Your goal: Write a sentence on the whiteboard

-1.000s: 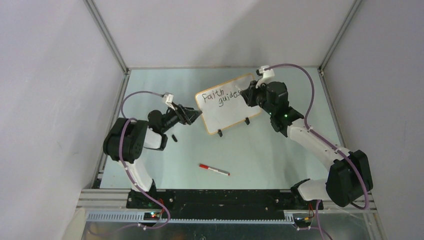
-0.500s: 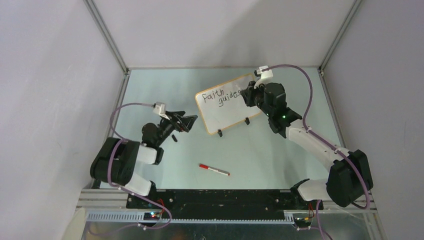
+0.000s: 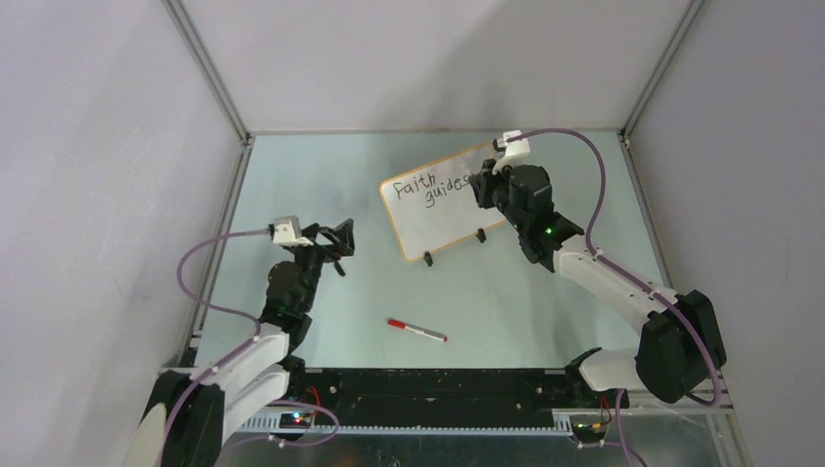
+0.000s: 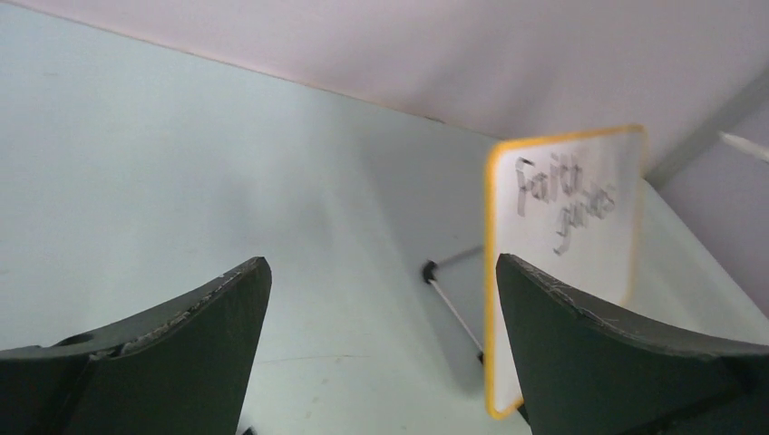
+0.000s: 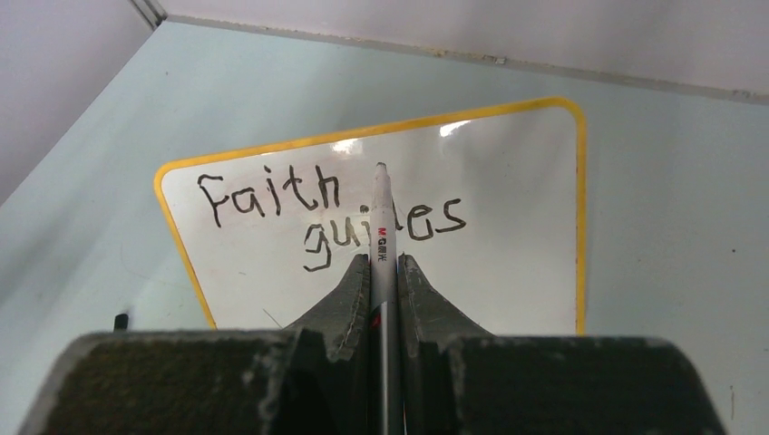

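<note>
The whiteboard (image 3: 443, 209) stands tilted on its black clip feet, orange frame around it. It also shows in the left wrist view (image 4: 580, 272) and the right wrist view (image 5: 517, 263). The sentence (image 5: 331, 208) reads "faith guides" in two staggered black lines; no third line shows. My right gripper (image 5: 383, 261) is shut on a white marker (image 5: 381, 227) whose tip points at the board above "guides". In the top view the right gripper (image 3: 484, 185) is at the board's right end. My left gripper (image 3: 340, 236) is open and empty, left of the board and apart from it; in its own view (image 4: 381, 272) nothing is between the fingers.
A red and white marker (image 3: 416, 331) lies on the table near the front middle. A small black cap (image 3: 340, 269) lies by the left arm. Grey walls and metal rails close the table on three sides.
My left arm has pulled back from the board's left edge toward the near left. The right gripper with the marker has barely moved. The board stays put.
</note>
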Tool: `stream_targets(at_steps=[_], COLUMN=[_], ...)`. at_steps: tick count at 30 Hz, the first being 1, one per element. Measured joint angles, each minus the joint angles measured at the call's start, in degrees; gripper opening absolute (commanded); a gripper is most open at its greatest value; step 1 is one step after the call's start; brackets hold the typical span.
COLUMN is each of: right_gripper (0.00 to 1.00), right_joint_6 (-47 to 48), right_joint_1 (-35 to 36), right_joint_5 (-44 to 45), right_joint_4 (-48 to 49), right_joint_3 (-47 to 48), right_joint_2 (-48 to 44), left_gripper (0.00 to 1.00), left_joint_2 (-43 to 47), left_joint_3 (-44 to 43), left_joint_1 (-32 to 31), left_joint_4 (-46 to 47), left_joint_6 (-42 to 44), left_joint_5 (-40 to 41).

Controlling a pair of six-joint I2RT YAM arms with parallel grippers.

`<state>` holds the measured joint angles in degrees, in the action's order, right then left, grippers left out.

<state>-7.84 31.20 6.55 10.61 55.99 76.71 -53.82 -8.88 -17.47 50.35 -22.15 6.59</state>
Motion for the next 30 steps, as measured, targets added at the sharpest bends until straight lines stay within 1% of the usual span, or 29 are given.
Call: stream_targets(at_steps=[2,4,7,9,12,15,17,19,23,25,27,30], right_gripper=[0.00,0.00,0.00,0.00,0.00,0.00,0.00,0.00,0.00,0.00,0.00,0.00], right_joint_6=[0.00,0.02,0.17,0.22,0.22,0.22,0.22,0.20,0.17,0.17,0.17,0.09], right_joint_1=[0.24,0.59,0.98,1.01,1.09,1.09,1.09,1.09,1.09,1.07,1.05,0.92], right_joint_5=[0.87,1.79,2.82,3.32,3.58,3.56,3.56,3.54,3.54,3.50,3.30,3.08], right_joint_4=[0.46,0.94,1.53,1.75,1.75,1.92,1.97,2.05,2.14,2.16,2.19,2.19], right_joint_3=[-0.07,-0.15,-0.46,-0.72,-0.83,-0.83,-0.83,-0.83,-0.83,-0.83,-0.83,-0.83], right_joint_2=[0.00,0.00,0.00,0.00,0.00,0.00,0.00,0.00,0.00,0.00,0.00,0.00], left_gripper=[0.99,0.99,0.99,0.99,0.99,0.99,0.99,0.99,0.99,0.99,0.99,0.99], left_joint_2=[3.32,4.74,4.09,2.99,1.18,-0.70,-2.12,-5.44,-15.28,-19.69,-22.01,-21.55], left_joint_3=[-0.09,0.52,4.09,6.84,7.82,5.29,3.30,0.13,-6.86,-11.17,-14.99,-17.94], left_joint_1=[-1.44,-1.88,-1.88,-1.88,-1.88,-1.90,-1.90,-1.90,-1.84,-1.18,0.09,2.56], left_joint_4=[-3.67,-4.31,-0.74,1.29,1.81,1.84,1.81,1.90,2.69,0.92,-1.20,-2.56], left_joint_6=[0.52,0.50,-0.83,-1.09,-0.13,1.31,1.90,2.69,3.21,2.73,2.14,0.52], left_joint_5=[6.86,13.40,21.40,22.99,20.24,14.32,12.07,10.23,4.02,-0.15,-4.28,-7.45])
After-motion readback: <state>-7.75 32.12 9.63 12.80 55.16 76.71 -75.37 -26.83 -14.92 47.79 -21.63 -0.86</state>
